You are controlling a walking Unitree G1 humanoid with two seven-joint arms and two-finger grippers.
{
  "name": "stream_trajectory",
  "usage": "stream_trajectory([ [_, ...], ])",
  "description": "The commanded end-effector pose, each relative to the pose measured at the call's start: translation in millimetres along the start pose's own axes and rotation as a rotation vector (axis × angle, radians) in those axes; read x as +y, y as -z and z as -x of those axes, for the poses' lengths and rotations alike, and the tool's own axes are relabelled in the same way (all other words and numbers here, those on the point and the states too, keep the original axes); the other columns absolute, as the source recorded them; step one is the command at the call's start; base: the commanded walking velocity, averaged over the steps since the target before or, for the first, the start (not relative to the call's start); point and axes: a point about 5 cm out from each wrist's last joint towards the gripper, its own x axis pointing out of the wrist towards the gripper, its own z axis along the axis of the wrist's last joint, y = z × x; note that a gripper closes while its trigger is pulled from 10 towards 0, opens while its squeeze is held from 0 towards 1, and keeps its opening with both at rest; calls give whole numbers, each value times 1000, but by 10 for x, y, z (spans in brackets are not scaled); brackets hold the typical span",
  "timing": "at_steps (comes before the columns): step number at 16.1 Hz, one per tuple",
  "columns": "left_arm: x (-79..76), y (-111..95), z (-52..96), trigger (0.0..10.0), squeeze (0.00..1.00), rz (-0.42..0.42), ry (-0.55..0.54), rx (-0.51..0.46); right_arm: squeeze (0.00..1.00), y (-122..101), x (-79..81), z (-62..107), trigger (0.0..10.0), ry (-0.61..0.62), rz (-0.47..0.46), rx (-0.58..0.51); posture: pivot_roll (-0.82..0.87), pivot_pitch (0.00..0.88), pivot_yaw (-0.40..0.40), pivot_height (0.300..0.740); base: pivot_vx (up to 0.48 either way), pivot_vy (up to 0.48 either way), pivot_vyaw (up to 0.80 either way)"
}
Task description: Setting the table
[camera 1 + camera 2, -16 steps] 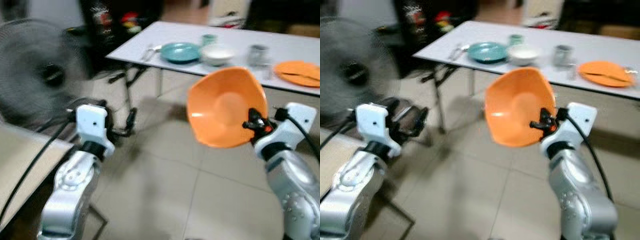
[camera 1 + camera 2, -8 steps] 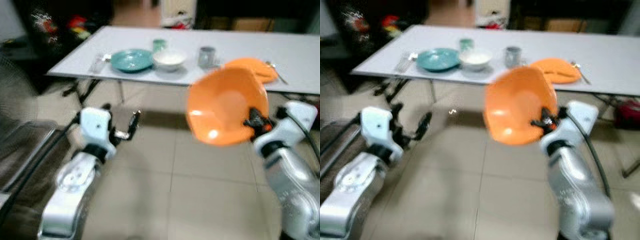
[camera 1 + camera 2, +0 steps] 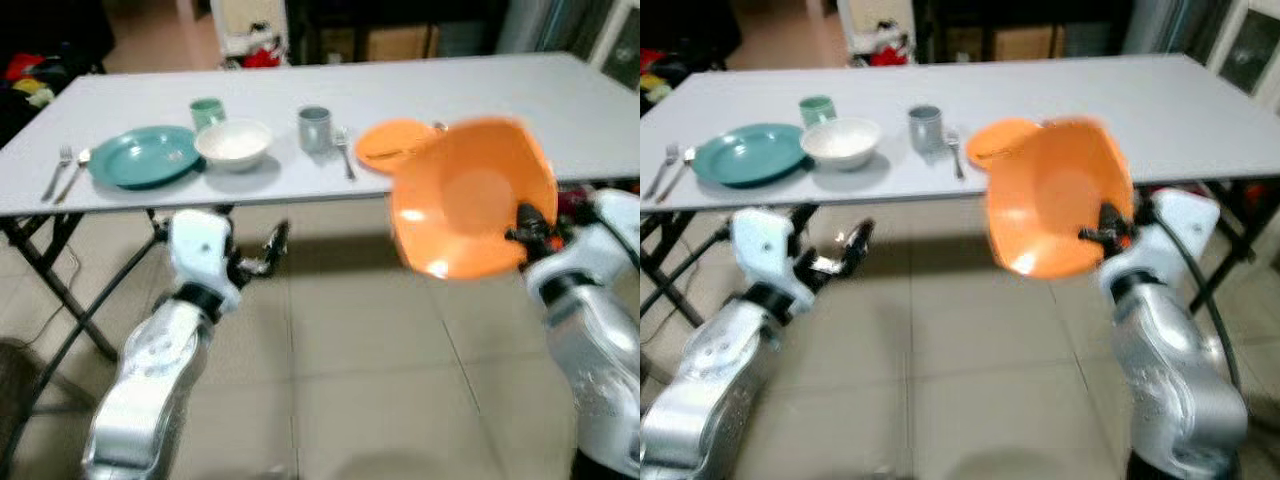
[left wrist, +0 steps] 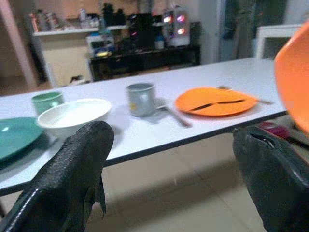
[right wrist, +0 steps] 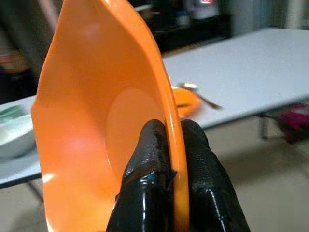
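Observation:
My right gripper (image 3: 527,226) is shut on the rim of an orange bowl (image 3: 468,212), held on edge in the air before the white table (image 3: 500,95); its black fingers (image 5: 154,154) pinch the rim (image 5: 171,145). On the table lie an orange plate (image 4: 215,102) with cutlery on it, a grey mug (image 3: 314,127), a white bowl (image 3: 234,144), a green cup (image 3: 206,111) and a teal plate (image 3: 145,159) with a fork and spoon (image 3: 66,172) beside it. My left gripper (image 3: 262,252) is open and empty, in front of the table and higher than its top.
Folding table legs (image 3: 60,290) stand at the left on the beige tiled floor (image 3: 340,390). Dark shelves with clutter (image 4: 140,29) line the far wall behind the table. The right half of the tabletop (image 3: 1200,100) is bare.
The camera has swung and closed in, so the table now lies straight ahead and nearer; the fan is gone from view. The bowl stays in my right gripper.

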Motion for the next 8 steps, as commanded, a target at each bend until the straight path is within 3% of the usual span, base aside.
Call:
stream_trajectory([
  [1, -50, -33, -22, 10000, 0, 6, 14, -16, 0, -76, -67, 14, 10000, 22, 14, -42, -84, 0, 18, 740, 446, 0, 0],
  [8, -41, -49, -61, 10000, 0, 4, 14, -29, 0, -117, -48, -59, 10000, 2, 12, -61, -82, 0, 14, 740, 447, 0, 0],
])
